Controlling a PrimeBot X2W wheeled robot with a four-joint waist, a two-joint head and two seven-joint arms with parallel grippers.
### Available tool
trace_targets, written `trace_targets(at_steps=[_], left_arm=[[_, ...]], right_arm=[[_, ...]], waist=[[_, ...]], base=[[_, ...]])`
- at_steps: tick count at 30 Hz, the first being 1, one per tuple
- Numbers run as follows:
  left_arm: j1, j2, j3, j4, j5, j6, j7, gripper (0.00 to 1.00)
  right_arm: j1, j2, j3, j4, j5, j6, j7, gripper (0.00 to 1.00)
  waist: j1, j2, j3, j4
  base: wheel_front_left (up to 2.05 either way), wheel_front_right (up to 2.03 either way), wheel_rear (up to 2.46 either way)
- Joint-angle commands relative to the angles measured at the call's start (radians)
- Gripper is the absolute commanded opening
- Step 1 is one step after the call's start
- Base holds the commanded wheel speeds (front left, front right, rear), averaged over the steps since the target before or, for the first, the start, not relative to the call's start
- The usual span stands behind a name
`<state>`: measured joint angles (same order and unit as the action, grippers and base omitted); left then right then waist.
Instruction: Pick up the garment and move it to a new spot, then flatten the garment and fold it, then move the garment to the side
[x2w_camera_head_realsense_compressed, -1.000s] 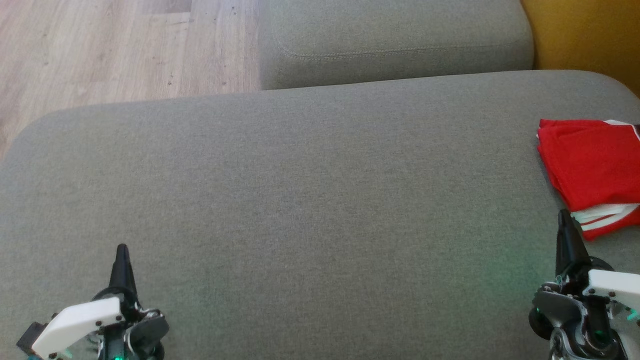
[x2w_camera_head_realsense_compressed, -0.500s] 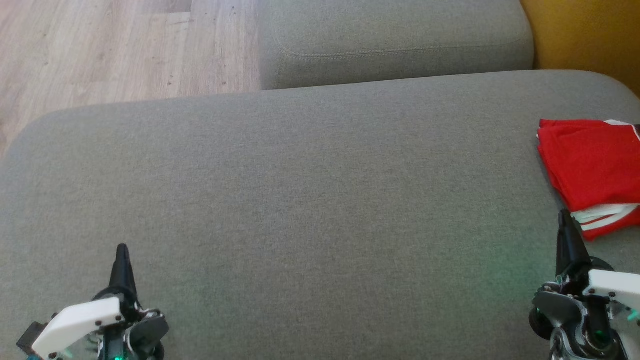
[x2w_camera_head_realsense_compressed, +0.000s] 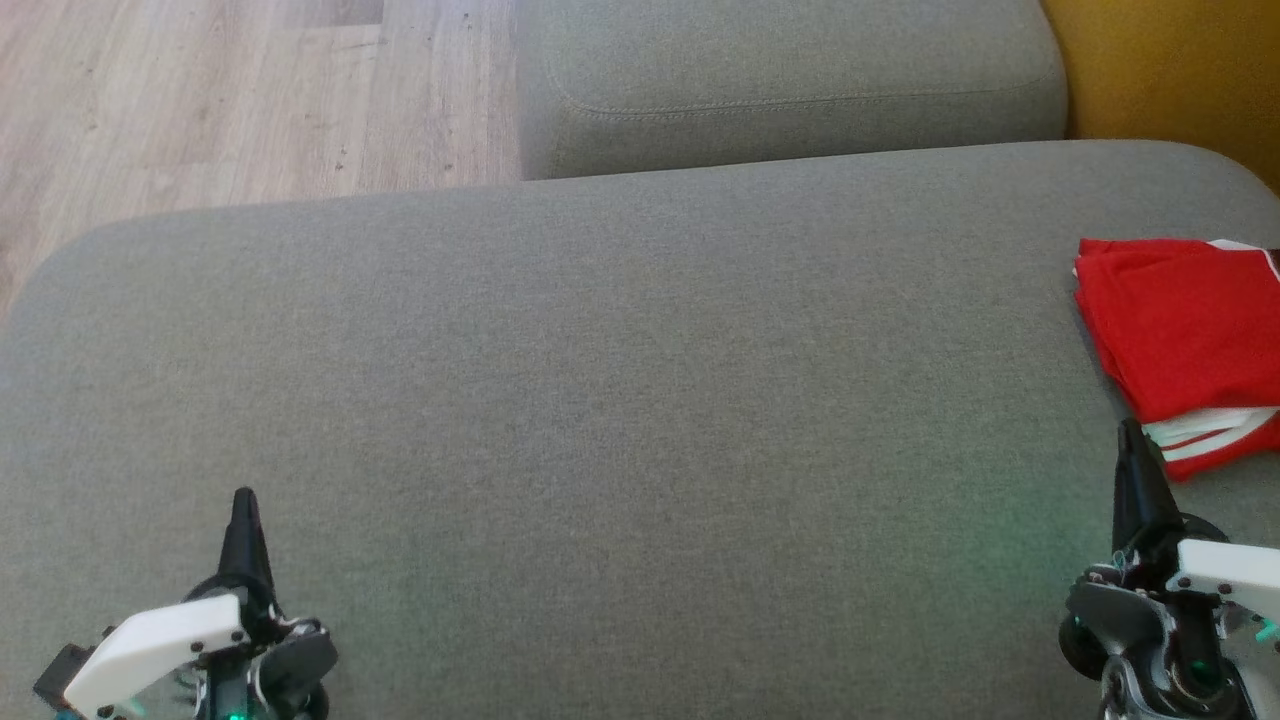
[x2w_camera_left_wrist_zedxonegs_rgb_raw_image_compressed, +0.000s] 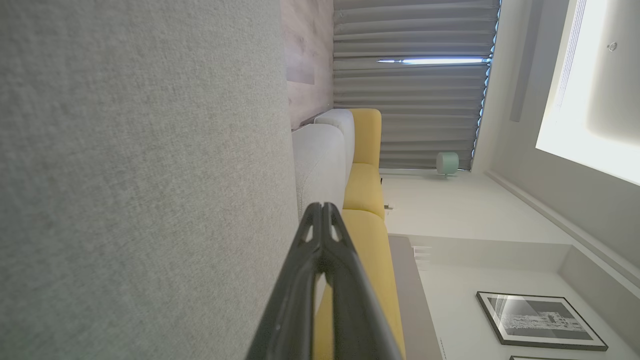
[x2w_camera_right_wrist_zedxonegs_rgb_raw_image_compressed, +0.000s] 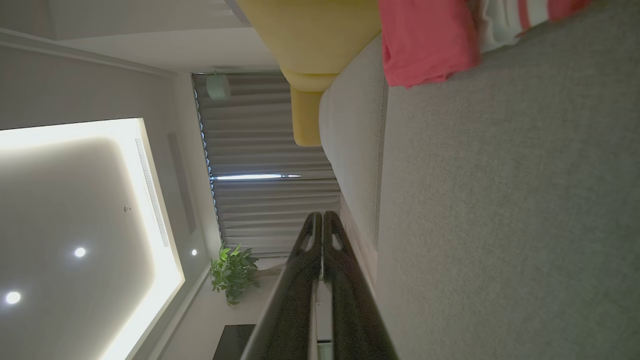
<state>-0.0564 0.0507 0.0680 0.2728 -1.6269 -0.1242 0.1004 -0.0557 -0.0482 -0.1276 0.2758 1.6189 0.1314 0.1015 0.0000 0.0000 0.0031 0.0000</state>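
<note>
Change: nothing has moved; the cushion, the garment and both claws sit where they did a second ago.
Big cushion: the grey cushion takes up most of the head view, its broad middle bare.
Small cushion: a second grey cushion lies beyond its far edge.
Floor: wood floor at the far left.
Yellow seat: a yellow seat at the far right corner.
Garment: the red garment with white stripes lies folded at the right edge of the big cushion, partly cut off by the edge of the head view.
Right claw: the right claw is pressed together and empty, hanging over the cushion at the lower right; its tips also meet in the right wrist view.
Left claw: the left claw is pressed together and empty too, at the lower left.
Key relation: the garment lies straight ahead of the right claw and a little to its right, its striped near end just beside the tip; whether they touch I cannot tell. Its long side seems to run away from the robot. The left claw is well apart from it, so the right arm is nearer.
Stage: judged from the neat fold at the side, the task looks close to finished.
</note>
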Motion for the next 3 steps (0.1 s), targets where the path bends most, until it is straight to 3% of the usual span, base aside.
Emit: trace_targets(at_steps=[1,3], left_arm=[[-0.051,0.005,0.038,-0.028,0.012,-0.007,0.007,0.00],[-0.051,0.005,0.038,-0.028,0.012,-0.007,0.007,0.00]], right_arm=[[-0.052,-0.007,0.020,-0.031,-0.005,-0.001,0.007,0.00],[-0.052,-0.007,0.020,-0.031,-0.005,-0.001,0.007,0.00]], waist=[[0.0000,0.0000,0.000,0.000],[0.0000,0.0000,0.000,0.000]], base=[[0.00,0.00,0.00],[0.00,0.00,0.00]])
